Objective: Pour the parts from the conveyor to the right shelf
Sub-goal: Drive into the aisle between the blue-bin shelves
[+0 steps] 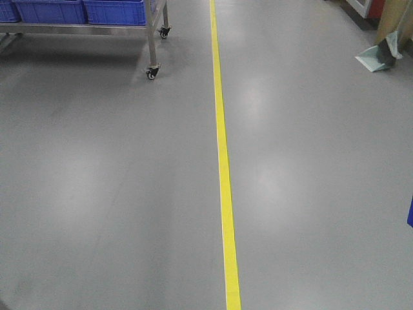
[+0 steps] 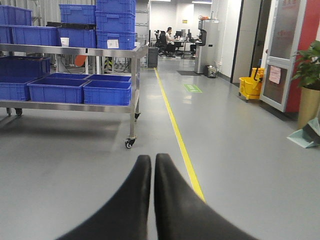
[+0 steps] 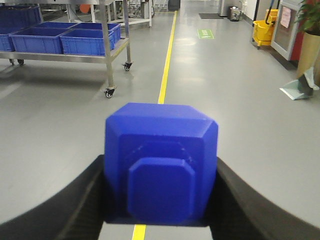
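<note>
Risk, as judgement: small bright-blue plastic block (image 3: 160, 125) with raised knob is clamped only on its smooth sides by right gripper (image 3: 161, 167). A jolt of the base may slip it out onto grey floor.
Block sits in that clamp, above yellow floor line (image 3: 165, 75).
No conveyor, no worktop edge in view.
Left gripper (image 2: 152, 160) fingers pressed together, nothing between.
Both wrists low, pointing forward.
Steel wheeled rack (image 2: 75, 50) ahead left.

We can read no text with certainty. White label (image 2: 114, 44) on blue bin (image 2: 126, 38), upper left of left wrist view: too small. Green floor sign (image 2: 192, 88), pink sheet (image 2: 274, 75) on door (image 2: 286, 35): print blurred.
</note>
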Robot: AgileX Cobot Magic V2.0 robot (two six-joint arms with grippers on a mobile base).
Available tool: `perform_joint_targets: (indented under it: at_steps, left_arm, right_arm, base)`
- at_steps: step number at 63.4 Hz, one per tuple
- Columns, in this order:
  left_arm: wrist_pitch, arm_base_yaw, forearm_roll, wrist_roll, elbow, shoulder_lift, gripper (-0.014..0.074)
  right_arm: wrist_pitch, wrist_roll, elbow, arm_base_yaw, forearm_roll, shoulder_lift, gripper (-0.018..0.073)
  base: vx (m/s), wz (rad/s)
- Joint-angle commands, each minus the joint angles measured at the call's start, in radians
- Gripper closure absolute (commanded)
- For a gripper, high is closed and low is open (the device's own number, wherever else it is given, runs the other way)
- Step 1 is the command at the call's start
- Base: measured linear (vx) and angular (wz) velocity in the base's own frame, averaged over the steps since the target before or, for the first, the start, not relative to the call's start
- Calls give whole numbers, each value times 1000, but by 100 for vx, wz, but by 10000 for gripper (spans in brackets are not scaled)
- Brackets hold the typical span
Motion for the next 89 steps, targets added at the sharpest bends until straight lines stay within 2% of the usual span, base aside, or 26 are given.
perform_joint_targets:
  at_steps: [1, 89]
  left_arm:
    - [-77, -4, -3, -9, 31, -12, 602]
    - [-77, -4, -3, -9, 31, -12, 602]
  right_arm:
    - [-79, -3, -26, -3, -1, 11, 567]
    - [-79, -3, -26, -3, -1, 11, 567]
  base:
    - [80, 9]
    - [78, 2]
